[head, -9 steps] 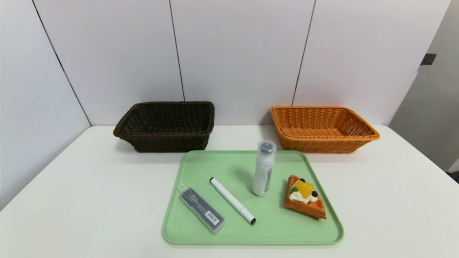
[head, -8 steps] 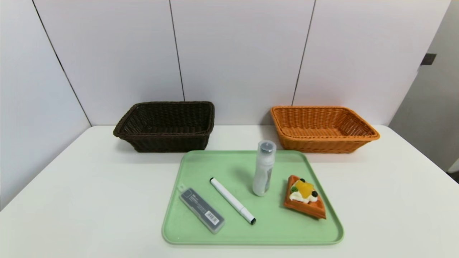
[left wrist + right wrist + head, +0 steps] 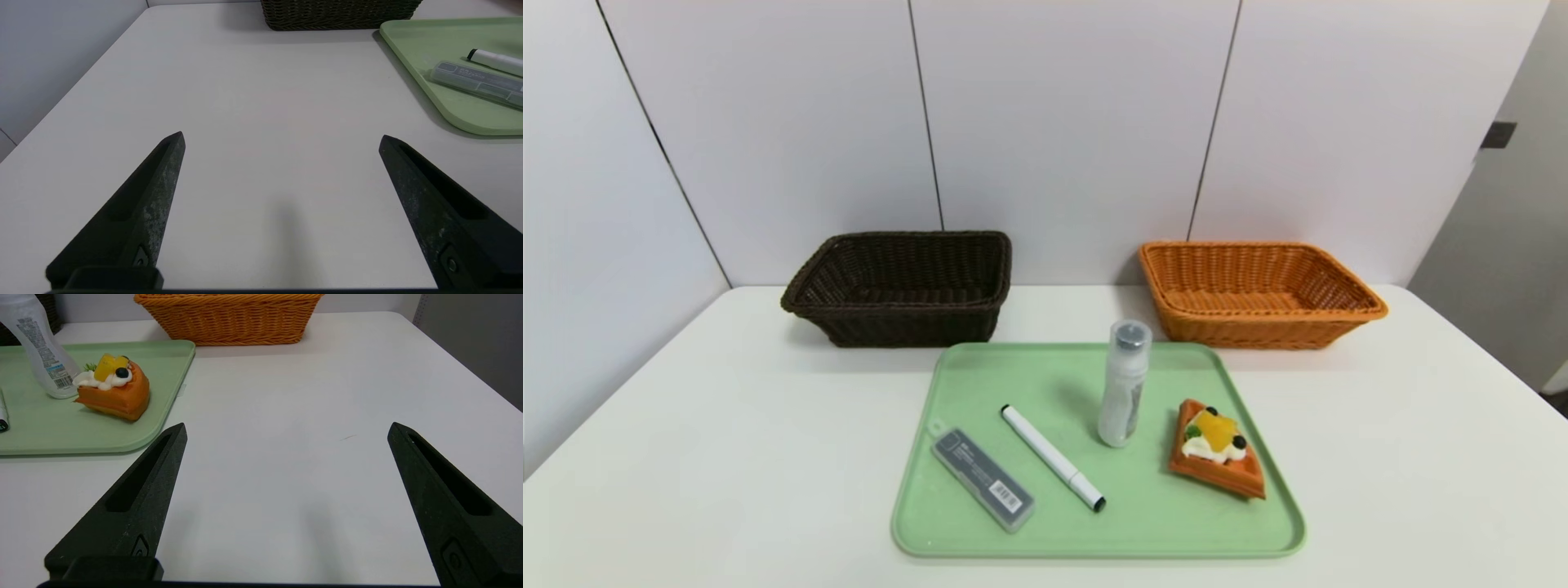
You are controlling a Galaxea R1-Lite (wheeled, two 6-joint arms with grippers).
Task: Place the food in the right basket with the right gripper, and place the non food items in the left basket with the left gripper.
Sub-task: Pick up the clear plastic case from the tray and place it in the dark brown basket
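Both pincers, left pincer (image 3: 282, 136) and right pincer (image 3: 286, 428), spread over bare table (image 3: 727, 425).

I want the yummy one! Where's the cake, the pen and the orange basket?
cake (image 3: 1217, 449), head view, its topping.
pen (image 3: 1052, 457), head view, mid-barrel.
orange basket (image 3: 1262, 327), head view, front wall.

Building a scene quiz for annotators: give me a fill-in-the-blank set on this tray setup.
1. The waffle slice topped with cream and fruit lies on the ____ plastic tray.
2. The white marker pen lies between the grey plastic case and the upright ____.
3. Both woven baskets are ____.

Missing: green; bottle; empty
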